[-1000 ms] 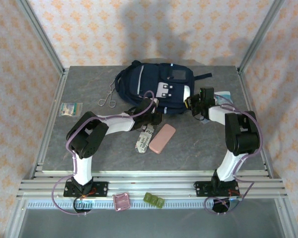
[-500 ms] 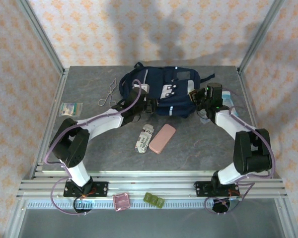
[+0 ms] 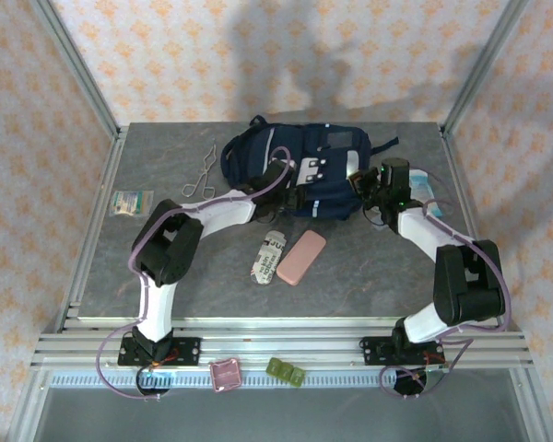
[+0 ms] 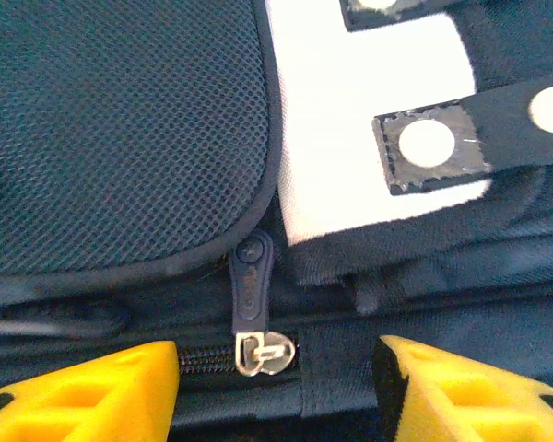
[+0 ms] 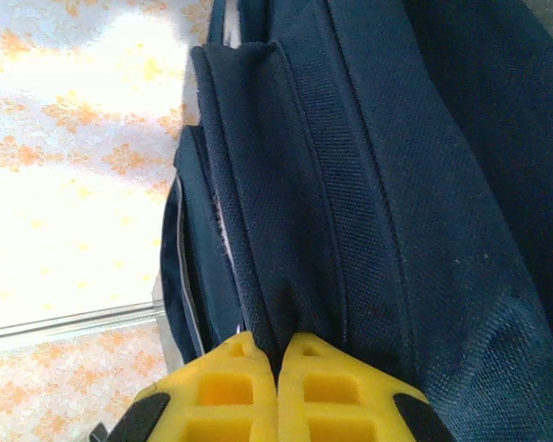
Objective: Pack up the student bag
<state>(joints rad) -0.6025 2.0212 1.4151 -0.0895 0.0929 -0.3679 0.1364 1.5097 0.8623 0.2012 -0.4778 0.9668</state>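
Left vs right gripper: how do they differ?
The left gripper has fingers apart; the right gripper has them pressed together. Left holds nothing, a zipper pull sitting untouched in its gap; right appears to pinch a fold of the student bag. Left faces the bag's front by the white patch; right is at its side. Both have yellow fingers and are at the bag.

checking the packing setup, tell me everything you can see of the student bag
The student bag is navy fabric with a white front patch, snap tabs, a dark mesh pocket and black straps. It lies patch up at the far middle of the table. Its zipper slider sits between the open left gripper's fingers; the right gripper is shut on a fabric fold at its right side.
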